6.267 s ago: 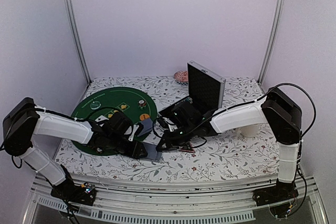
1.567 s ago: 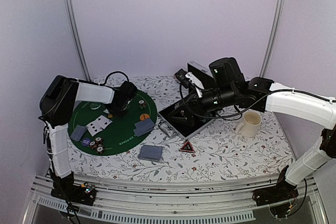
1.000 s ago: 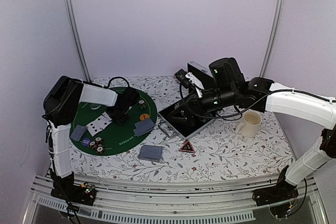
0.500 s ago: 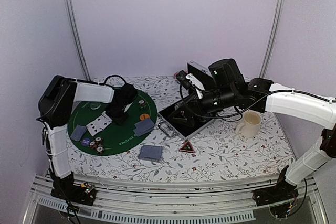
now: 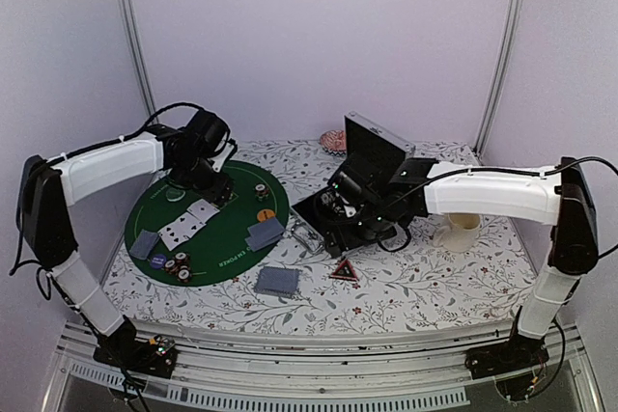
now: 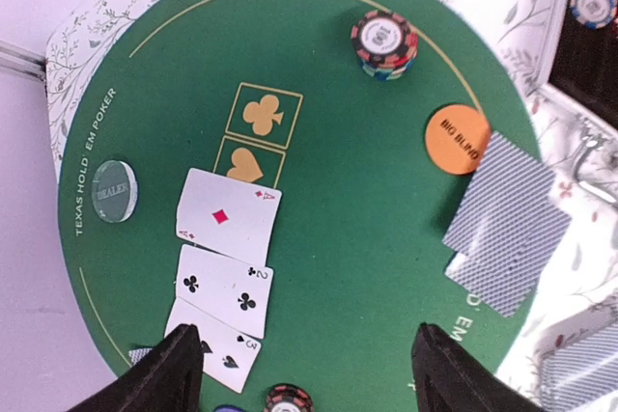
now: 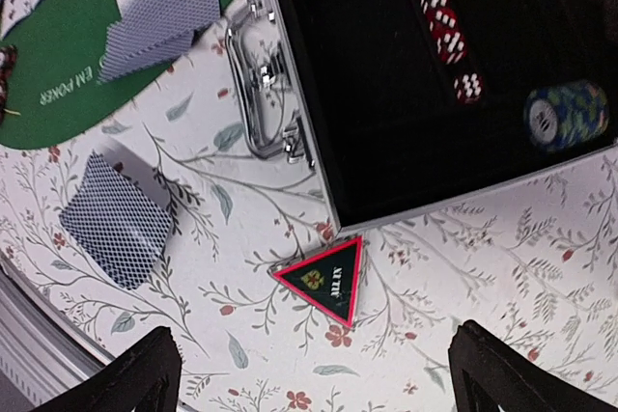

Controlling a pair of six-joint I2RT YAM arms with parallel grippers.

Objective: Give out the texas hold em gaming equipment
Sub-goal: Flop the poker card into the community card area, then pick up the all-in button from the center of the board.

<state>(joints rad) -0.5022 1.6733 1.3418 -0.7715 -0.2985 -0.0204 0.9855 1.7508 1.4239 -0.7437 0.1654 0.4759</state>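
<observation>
Three face-up cards (image 6: 224, 282), ace, two and three, lie in a row on the green poker mat (image 6: 357, 229). My left gripper (image 6: 309, 378) hovers open above them with nothing between its fingers; from above it (image 5: 214, 188) hangs over the mat's far part. An orange button (image 6: 458, 139), a chip stack (image 6: 384, 42) and two face-down cards (image 6: 507, 224) lie on the mat's right side. My right gripper (image 7: 319, 378) is open and empty over the table, near a red-edged triangle marker (image 7: 323, 279) and a face-down deck (image 7: 121, 219).
The open case (image 7: 290, 65) holds chip stacks (image 7: 565, 113) and red dice (image 7: 439, 21). A cream mug (image 5: 462, 231) stands right of the case. More chips (image 5: 174, 265) and face-down cards (image 5: 145, 243) sit at the mat's near-left edge. A dealer disc (image 6: 114, 190) lies at its left.
My left gripper has opened and risen off the mat, leaving the face-up cards lying there. My right arm has risen and is now by the case's front corner.
</observation>
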